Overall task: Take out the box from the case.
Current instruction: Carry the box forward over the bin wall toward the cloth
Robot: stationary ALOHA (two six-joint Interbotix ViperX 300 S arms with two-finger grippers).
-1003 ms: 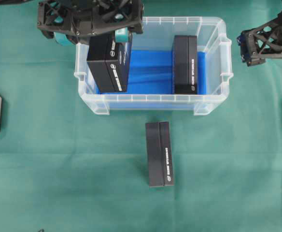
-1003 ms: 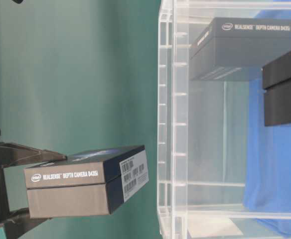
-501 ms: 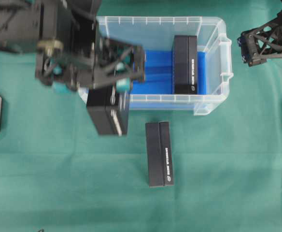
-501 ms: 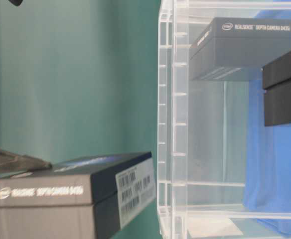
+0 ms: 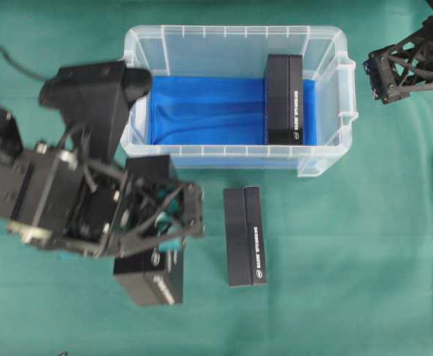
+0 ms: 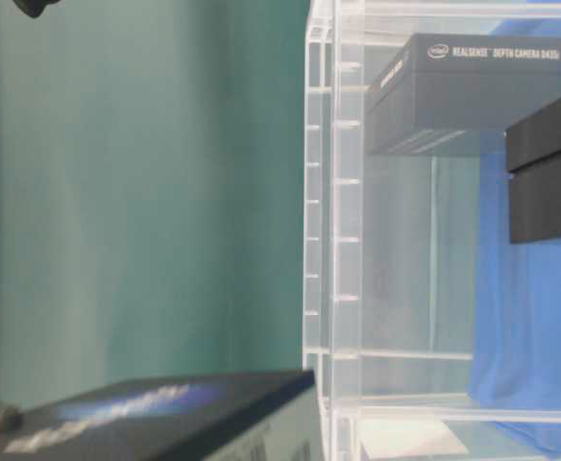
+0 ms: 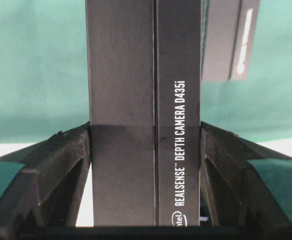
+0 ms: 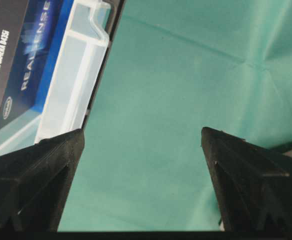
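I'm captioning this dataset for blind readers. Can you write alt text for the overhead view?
The left gripper holds a black box over the green cloth, outside the case. A second black box lies on the cloth in front of the case, and a third stands inside on the blue lining. The right gripper hangs open beside the case.

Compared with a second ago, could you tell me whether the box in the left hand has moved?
Yes. The held box has moved out of the case toward the view's bottom edge.

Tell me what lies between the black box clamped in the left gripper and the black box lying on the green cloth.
Only bare green cloth separates the held black box from the lying box, per the overhead view.
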